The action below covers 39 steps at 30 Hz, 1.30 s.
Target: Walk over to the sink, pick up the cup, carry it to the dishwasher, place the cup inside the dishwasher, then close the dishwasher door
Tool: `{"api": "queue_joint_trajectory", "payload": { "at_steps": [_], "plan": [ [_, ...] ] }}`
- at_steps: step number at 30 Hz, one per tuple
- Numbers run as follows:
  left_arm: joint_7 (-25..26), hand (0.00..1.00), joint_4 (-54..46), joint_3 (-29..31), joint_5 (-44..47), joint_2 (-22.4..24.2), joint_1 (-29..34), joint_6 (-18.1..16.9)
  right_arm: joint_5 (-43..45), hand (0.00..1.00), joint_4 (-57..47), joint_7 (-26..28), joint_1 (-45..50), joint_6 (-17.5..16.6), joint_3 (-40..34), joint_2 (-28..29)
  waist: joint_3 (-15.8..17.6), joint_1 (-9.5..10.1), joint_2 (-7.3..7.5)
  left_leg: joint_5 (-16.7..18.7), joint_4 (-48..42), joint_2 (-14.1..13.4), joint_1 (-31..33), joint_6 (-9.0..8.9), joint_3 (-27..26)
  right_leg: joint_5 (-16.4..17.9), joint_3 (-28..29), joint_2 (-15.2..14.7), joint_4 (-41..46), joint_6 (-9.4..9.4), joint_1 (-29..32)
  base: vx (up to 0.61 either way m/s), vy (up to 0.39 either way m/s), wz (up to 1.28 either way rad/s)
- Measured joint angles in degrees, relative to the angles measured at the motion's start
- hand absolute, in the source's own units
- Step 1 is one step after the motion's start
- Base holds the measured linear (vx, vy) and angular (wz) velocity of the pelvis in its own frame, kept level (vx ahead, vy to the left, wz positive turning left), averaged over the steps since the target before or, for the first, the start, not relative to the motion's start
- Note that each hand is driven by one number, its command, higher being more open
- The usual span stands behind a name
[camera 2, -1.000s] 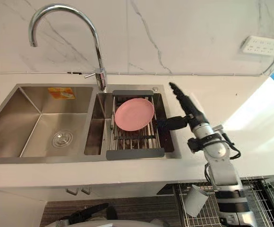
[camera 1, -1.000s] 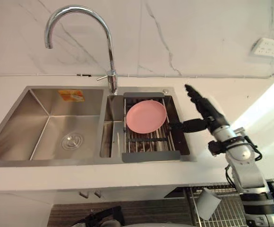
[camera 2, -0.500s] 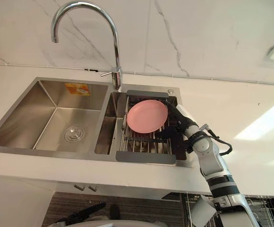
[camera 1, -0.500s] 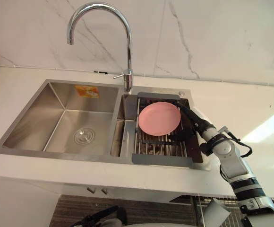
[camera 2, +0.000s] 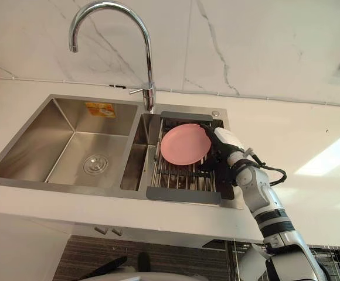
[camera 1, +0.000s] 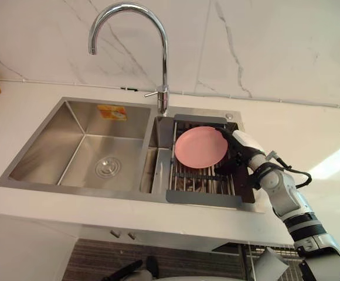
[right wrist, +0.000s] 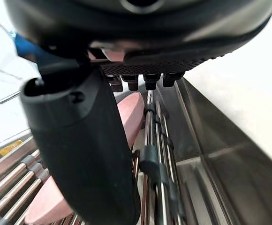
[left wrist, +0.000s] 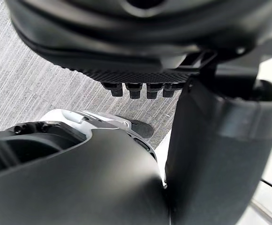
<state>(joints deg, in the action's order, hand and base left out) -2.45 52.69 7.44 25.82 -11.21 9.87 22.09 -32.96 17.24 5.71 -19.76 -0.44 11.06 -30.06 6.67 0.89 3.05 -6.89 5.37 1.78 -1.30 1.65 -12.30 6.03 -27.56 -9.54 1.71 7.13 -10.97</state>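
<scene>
The right hand (camera 1: 240, 149), fingers loose and holding nothing, hangs over the sink rack (camera 1: 202, 178) by the pink plate's (camera 1: 200, 147) right edge, while the pale cup (camera 1: 268, 266) lies tilted at lower right, long axis diagonal, mouth direction unclear.

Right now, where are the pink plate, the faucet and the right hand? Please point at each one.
pink plate (camera 1: 201, 147): left eye view, on the middle of its face.
faucet (camera 1: 165, 58): left eye view, on its upright pipe.
right hand (camera 2: 228, 138): right eye view, on its pale upper side.
</scene>
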Motion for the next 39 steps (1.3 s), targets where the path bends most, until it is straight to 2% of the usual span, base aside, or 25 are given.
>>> {"api": "queue_joint_trajectory", "payload": {
  "at_steps": [7, 19, 24, 33, 34, 39],
  "plan": [
    [-0.1, 1.00, -0.9, 0.0, -1.3, 0.1, 0.1, 0.0, -3.3, 1.00, 0.6, -6.9, 0.0, -3.7, 1.0, 0.0, 0.2, 0.10, -0.17, 0.0, 0.0, 0.1, 0.2, 0.00, 0.7, 0.0, -0.9, 0.0, 0.0, 0.04, -0.3, 0.01, -0.018, 0.06],
    [-0.5, 1.00, -1.1, 0.0, -2.3, 0.3, 0.1, 0.0, -9.7, 1.00, 2.8, -14.3, 0.0, -5.8, 3.2, -0.1, 0.5, 0.12, -0.56, 0.0, 0.0, 0.5, 0.3, 0.00, 1.1, 0.2, -1.5, -0.3, 0.0, 0.39, -0.5, 0.00, -0.004, 0.01],
    [-0.8, 1.00, -1.2, 0.0, -2.3, 0.4, 0.1, -0.2, -11.8, 1.00, 4.7, -16.4, 0.0, -7.0, 5.7, -0.2, 0.5, 1.05, -0.55, 0.0, 0.0, 0.7, 0.3, 0.02, 1.8, 0.4, -2.5, -0.4, 0.1, 0.63, -0.8, 0.00, -0.027, 0.08],
    [-1.6, 1.00, -1.2, 0.0, -2.3, 0.5, 0.1, -0.7, -15.9, 1.00, 6.7, -24.3, 0.0, -10.0, 7.3, -0.5, 0.8, 1.36, -0.65, 0.0, 0.0, 1.2, 0.4, 0.02, 2.5, 0.6, -3.4, -0.8, 0.4, 0.94, -0.9, -0.01, -0.018, 0.04],
    [-1.6, 1.00, -1.2, -0.1, -2.3, 0.5, 0.1, -0.8, -16.3, 0.00, 7.0, -25.1, 0.0, -10.4, 7.4, -0.5, 0.9, 1.36, -0.67, 0.0, 0.0, 1.3, 0.4, 0.02, 2.6, 0.7, -3.5, -0.9, 0.4, 1.01, -0.9, -0.01, -0.011, 0.05],
    [-1.8, 1.00, -1.3, -0.1, -2.4, 0.6, 0.1, -1.2, -18.5, 0.00, 8.0, -27.7, 0.0, -11.6, 8.6, -1.7, 1.4, 1.36, -0.84, 0.0, 0.0, 1.5, 0.5, 0.03, 3.0, 0.8, -4.0, -1.2, 0.8, 1.14, -0.9, -0.01, -0.015, 0.04]
  ]
}}
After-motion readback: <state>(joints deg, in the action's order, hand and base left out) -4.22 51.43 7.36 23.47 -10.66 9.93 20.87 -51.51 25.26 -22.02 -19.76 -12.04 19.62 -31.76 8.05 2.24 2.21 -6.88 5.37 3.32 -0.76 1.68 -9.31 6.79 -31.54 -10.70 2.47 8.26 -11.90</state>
